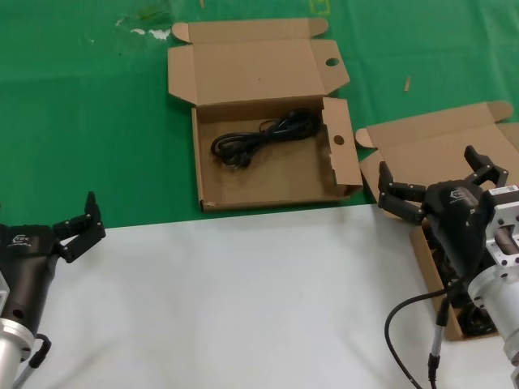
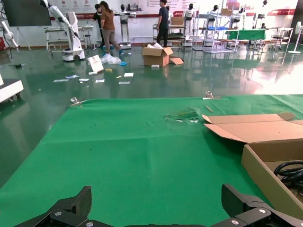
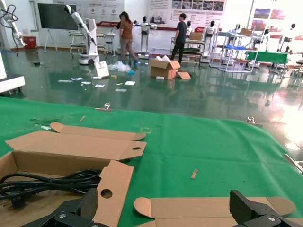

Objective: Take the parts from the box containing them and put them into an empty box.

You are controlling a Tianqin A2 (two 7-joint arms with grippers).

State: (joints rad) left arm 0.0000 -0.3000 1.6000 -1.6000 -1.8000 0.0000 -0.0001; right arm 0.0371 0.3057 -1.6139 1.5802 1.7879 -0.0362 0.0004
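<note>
The left gripper (image 1: 81, 224) is raised at the near left, fingers spread wide, its arm angled forward. The right gripper (image 1: 442, 182) (also splayed open) is raised at the right side.

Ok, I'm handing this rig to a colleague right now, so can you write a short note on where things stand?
Left gripper: open, empty, parked at the near left over the white sheet.
Right gripper: open, empty, above the plain box at the right.
Holed box, centre, on the green cloth: lid open, one cable coiled inside.
Plain box: lid open, more dark cables show inside, mostly hidden behind the right arm; I cannot count them.
Done: one cable in the holed box.
Left: pick the remaining cables from the plain box and put them in the holed box.
</note>
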